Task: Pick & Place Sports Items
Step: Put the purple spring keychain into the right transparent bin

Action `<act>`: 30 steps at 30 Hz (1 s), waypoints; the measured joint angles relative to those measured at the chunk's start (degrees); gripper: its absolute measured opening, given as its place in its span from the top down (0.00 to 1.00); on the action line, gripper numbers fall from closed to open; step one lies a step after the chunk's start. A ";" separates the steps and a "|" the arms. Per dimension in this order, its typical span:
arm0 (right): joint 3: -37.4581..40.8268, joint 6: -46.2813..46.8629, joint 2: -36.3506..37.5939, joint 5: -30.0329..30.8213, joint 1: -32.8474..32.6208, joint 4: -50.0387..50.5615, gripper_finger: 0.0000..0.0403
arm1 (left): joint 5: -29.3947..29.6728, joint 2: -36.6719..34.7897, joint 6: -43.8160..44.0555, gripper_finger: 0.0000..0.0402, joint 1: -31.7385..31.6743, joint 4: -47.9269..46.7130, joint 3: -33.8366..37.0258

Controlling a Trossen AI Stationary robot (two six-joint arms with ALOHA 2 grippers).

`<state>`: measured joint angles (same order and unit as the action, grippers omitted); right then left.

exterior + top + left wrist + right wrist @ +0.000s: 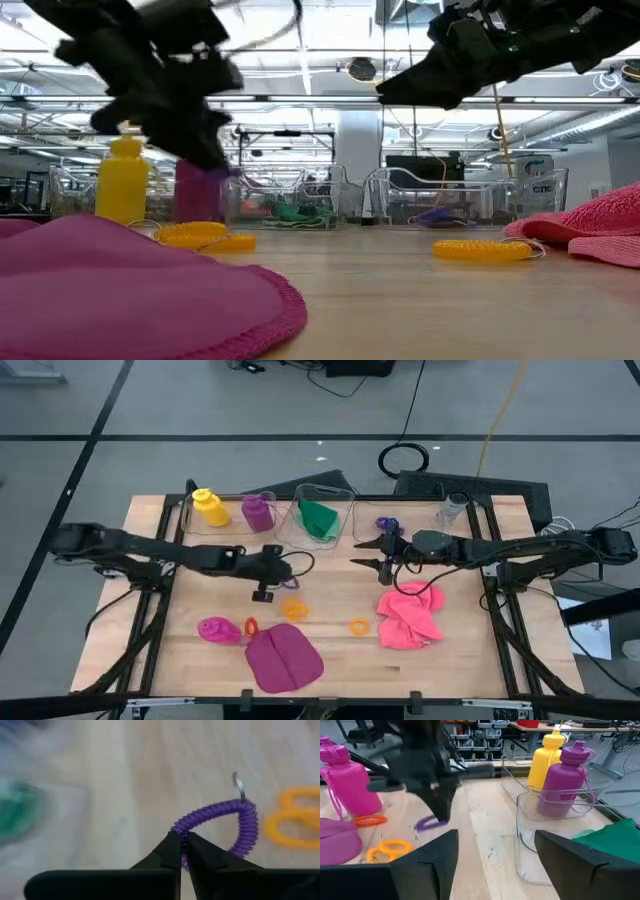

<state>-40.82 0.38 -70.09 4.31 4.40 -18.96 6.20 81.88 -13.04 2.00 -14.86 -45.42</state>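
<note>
My left gripper (182,840) is shut on a small purple coiled ring (225,822) over the middle of the table (330,585). The right wrist view shows that ring (431,823) under the left gripper (440,812). My right gripper (372,556) hovers open at mid-table, right of centre, holding nothing. A yellow ring (295,608), an orange ring (250,626), another yellow ring (359,626), a magenta bottle (215,630), a magenta cloth (283,658) and a pink cloth (410,615) lie on the table. My left gripper pinches one end of the purple ring's coil (186,831) between its two fingertips. The fingers slant down from the table's left side. The rest of the coil loops out beyond the tips, with a small metal ring (240,785) at its far end, and looks lifted clear of the table.
Clear bins stand along the far edge: a yellow bottle (208,507) and a purple bottle (258,510) in the left one, a green cloth (318,518) in the middle one (535,845), a purple ring (388,525) in the right one.
</note>
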 joint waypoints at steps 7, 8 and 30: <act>-0.04 4.38 -3.44 -1.30 -0.02 -5.15 0.52 | 10.16 -3.84 -1.25 0.99 4.62 4.54 -0.01; -0.04 5.13 -4.76 -2.49 0.00 -7.55 0.52 | 10.69 -3.77 -1.79 0.99 5.10 5.50 -0.01; -5.59 21.46 -28.59 -13.81 2.76 -31.84 0.52 | 25.39 -3.01 -4.86 0.99 7.84 13.13 -0.07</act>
<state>-46.40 21.85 -98.68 -9.49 7.16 -50.80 31.59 78.88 -17.90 9.84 -1.74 -45.50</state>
